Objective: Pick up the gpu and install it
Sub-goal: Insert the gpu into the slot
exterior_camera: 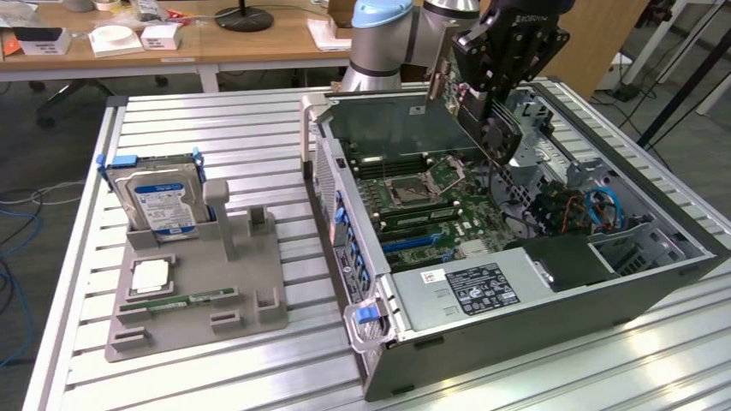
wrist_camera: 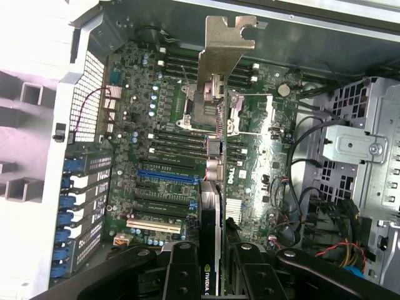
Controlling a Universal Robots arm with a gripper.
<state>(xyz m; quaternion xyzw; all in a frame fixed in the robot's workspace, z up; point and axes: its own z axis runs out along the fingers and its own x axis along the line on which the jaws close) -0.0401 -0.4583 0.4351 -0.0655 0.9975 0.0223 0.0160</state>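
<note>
The gpu (exterior_camera: 478, 116), a flat green card with a black cooler and a silver end bracket, hangs tilted above the open computer case (exterior_camera: 639, 282). My gripper (exterior_camera: 491, 81) is shut on its upper edge. In the wrist view the gpu (wrist_camera: 211, 206) is seen edge-on, its silver bracket (wrist_camera: 222, 69) pointing away from the camera, held between the black fingers (wrist_camera: 181, 275) of the gripper (wrist_camera: 212, 278). Below it lies the motherboard (wrist_camera: 156, 125) with a blue expansion slot (wrist_camera: 165, 177) and a white one (wrist_camera: 153, 225). The card hovers above the board, apart from the slots.
On the exterior view's left a grey holder (exterior_camera: 246, 282) carries a silver hard drive (exterior_camera: 163, 201), a processor chip (exterior_camera: 151, 276) and a memory stick (exterior_camera: 183, 300). Drive cage and cables (exterior_camera: 588, 210) fill the case's right side. Wooden desks (exterior_camera: 228, 43) stand behind.
</note>
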